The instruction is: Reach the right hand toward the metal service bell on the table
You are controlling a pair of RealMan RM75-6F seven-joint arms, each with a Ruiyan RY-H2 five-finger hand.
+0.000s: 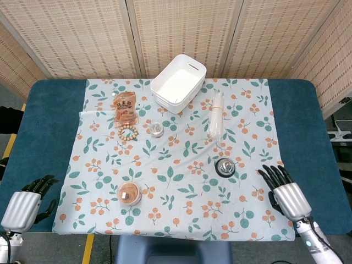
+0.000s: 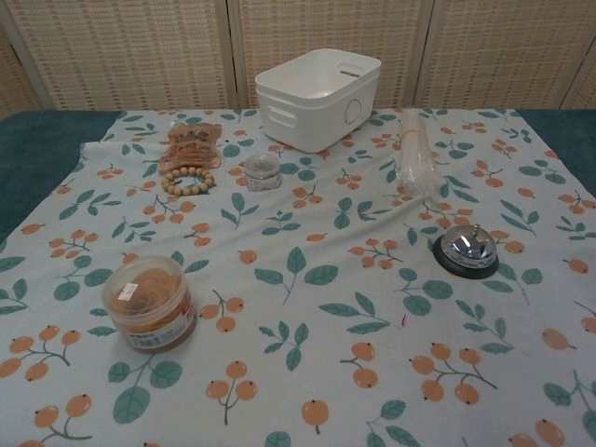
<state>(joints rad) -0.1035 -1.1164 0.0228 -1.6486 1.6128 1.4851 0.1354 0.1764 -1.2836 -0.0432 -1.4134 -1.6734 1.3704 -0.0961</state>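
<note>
The metal service bell (image 1: 225, 166) (image 2: 466, 248), a shiny dome on a black base, stands on the floral cloth right of centre. My right hand (image 1: 284, 193) hovers over the cloth's right edge, below and right of the bell, fingers apart and holding nothing. My left hand (image 1: 25, 204) rests at the table's front left corner, off the cloth, fingers loosely spread and empty. Neither hand shows in the chest view.
A white basket (image 1: 178, 82) sits at the back. A clear bag of sticks (image 1: 216, 115) lies behind the bell. An orange-filled tub (image 1: 130, 194), small jar (image 1: 157, 129), bead bracelet (image 1: 127, 132) and snack packet (image 1: 125, 105) lie on the left half.
</note>
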